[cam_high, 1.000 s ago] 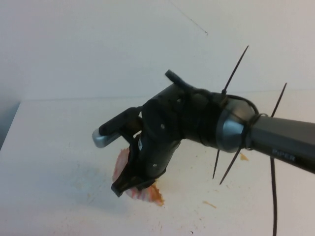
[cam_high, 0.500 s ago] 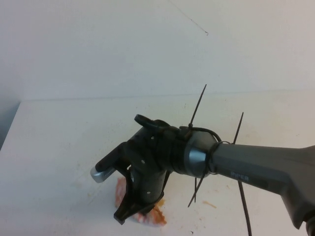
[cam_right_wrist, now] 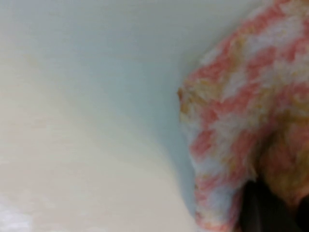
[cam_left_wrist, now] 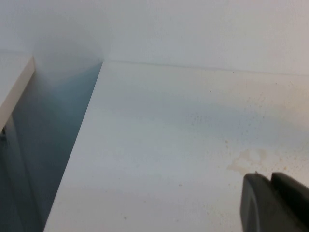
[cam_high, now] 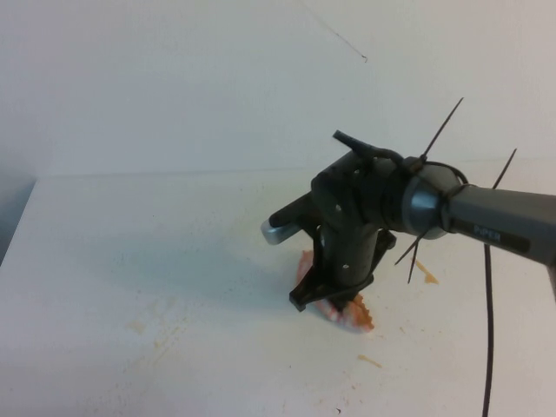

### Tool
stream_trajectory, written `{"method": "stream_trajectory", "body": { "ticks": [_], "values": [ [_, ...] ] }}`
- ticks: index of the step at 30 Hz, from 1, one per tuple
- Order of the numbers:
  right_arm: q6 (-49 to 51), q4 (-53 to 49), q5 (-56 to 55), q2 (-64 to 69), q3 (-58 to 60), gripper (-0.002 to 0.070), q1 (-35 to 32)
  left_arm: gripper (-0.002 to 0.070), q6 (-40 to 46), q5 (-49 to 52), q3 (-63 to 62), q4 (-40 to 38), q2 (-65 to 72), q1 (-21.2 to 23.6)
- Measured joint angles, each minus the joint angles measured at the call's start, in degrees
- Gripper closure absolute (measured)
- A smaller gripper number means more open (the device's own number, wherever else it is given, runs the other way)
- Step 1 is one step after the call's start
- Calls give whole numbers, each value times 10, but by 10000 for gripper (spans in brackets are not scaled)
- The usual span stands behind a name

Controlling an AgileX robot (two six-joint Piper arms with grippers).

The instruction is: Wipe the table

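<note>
1. White laminate counter [cam_high: 130, 261] fills most of the high view. Faint tan blotches [cam_high: 161, 334] mark its left part as the robot sees it.
2. Right arm [cam_high: 504, 230] reaches in from the robot's right. The wrist is bent steeply down, probably so that the load goes straight into the surface.
3. Right claw [cam_high: 326, 300] sits near the counter's middle with its tips low against the surface. It is clenched on the cloth, a grip that lets the arm drag the fabric rather than merely push it.
4. Cloth [cam_high: 352, 314] is fuzzy, pink-and-white checked and soiled orange-brown. It is bunched under the claw tips and touches the counter, with a loose flap spilling out toward the robot's right. In the right wrist view the cloth [cam_right_wrist: 241, 96] is bunched up on the surface, and its dirtiest patch is the one nearest the dark finger.
5. Left claw [cam_left_wrist: 275, 203] shows only as a dark tip in the left wrist view. It hovers over the counter's left part near the edge, well apart from the cloth. Cannot tell whether it is released or clenched. It looks parked and out of the working arm's way.
6. Orange smears [cam_high: 426, 274] lie just to the right of the cloth, with another nearer the robot [cam_high: 369, 360]. Judgement: wiping is partway done and these marks are not yet cleared.
</note>
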Motion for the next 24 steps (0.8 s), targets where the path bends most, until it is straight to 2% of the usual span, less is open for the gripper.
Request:
{"method": "stream_trajectory", "body": {
  "ticks": [5,11,16,24],
  "values": [
    [4,-12,18,-2,0,645,-23,675,0,0,0,0,0,0],
    [-13,10,14,-44,0,645,-4,675,0,0,0,0,0,0],
    [-41,21,17,-75,0,645,56,675,0,0,0,0,0,0],
    [-44,40,3,-77,25,645,193,675,0,0,0,0,0,0]
  ]
}}
